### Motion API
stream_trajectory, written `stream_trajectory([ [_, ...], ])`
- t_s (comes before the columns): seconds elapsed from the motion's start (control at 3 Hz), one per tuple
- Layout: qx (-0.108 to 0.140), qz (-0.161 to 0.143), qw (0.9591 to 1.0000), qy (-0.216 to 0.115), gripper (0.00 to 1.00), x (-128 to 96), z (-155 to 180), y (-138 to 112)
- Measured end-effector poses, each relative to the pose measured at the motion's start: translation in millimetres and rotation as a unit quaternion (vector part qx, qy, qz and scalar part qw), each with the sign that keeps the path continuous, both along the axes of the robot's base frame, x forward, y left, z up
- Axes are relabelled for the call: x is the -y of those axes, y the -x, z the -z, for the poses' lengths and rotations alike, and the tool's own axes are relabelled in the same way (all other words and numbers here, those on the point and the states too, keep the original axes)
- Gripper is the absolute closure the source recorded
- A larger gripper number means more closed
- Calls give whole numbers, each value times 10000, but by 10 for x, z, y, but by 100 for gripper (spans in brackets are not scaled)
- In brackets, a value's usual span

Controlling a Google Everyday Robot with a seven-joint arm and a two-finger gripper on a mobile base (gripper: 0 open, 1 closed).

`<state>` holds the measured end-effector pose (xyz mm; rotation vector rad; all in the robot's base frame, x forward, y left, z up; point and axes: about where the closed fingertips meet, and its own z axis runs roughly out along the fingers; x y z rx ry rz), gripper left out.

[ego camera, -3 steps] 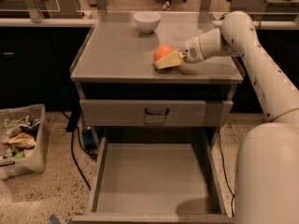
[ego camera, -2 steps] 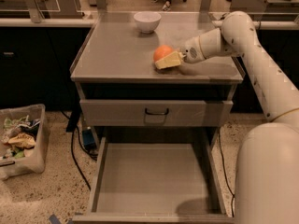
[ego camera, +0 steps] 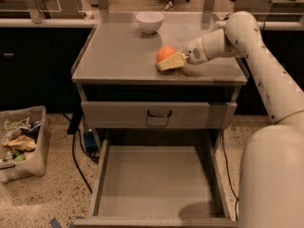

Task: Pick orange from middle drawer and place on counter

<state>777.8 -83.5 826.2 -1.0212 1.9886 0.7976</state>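
Observation:
The orange [ego camera: 165, 52] is on the counter [ego camera: 118, 56], right of its middle and near the front edge. My gripper [ego camera: 166, 61] reaches in from the right at counter level and is opening beside the orange. A pale yellow block [ego camera: 172, 61] lies along the orange's front side. The middle drawer [ego camera: 156, 184] is pulled fully open below, and its flat grey floor is bare.
A white bowl [ego camera: 149, 22] stands at the back of the counter. The upper drawer face with a black loop handle [ego camera: 159, 114] is closed. A bin of clutter [ego camera: 21, 144] sits on the floor at left, with a black cable [ego camera: 76, 156] beside the cabinet.

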Motion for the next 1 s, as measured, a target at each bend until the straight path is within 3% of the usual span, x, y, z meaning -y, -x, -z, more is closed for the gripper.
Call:
stream_trajectory([
  [0.33,0,0,10000,0,11,0,0,0],
  [0.67,0,-1,10000,0,0,-1,1,0],
  [1.0,0,-1,10000,0,0,-1,1,0],
])
